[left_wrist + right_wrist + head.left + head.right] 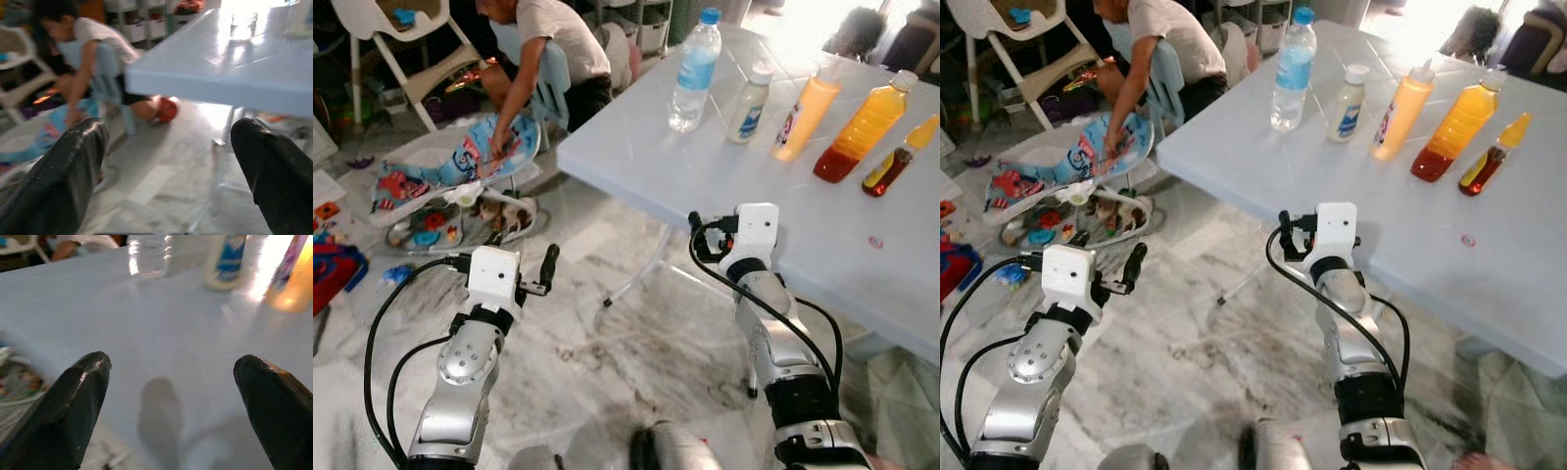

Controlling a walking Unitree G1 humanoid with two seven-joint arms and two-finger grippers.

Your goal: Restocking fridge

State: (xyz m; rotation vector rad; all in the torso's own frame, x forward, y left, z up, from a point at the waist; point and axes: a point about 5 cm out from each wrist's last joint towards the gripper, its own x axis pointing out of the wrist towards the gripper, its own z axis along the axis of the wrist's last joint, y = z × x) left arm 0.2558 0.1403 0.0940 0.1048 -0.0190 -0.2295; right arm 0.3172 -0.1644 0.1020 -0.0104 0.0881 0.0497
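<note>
- Right wrist view: the right end effector (171, 396) is wide open, holding nothing, just over the surface (705, 176) edge; the water bottle (693, 70) stands far back; a fast reach could knock it over.
- The left end effector (168, 161) is wide open high above the floor; a person (548, 49) plays nearby; it might bump them.

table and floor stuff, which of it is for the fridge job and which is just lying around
For the job: water bottle, small white bottle, orange squeeze bottle, big amber bottle, small sauce bottle, all standing on the table.

Just around: baby bouncer, high chair, toys, a person.
</note>
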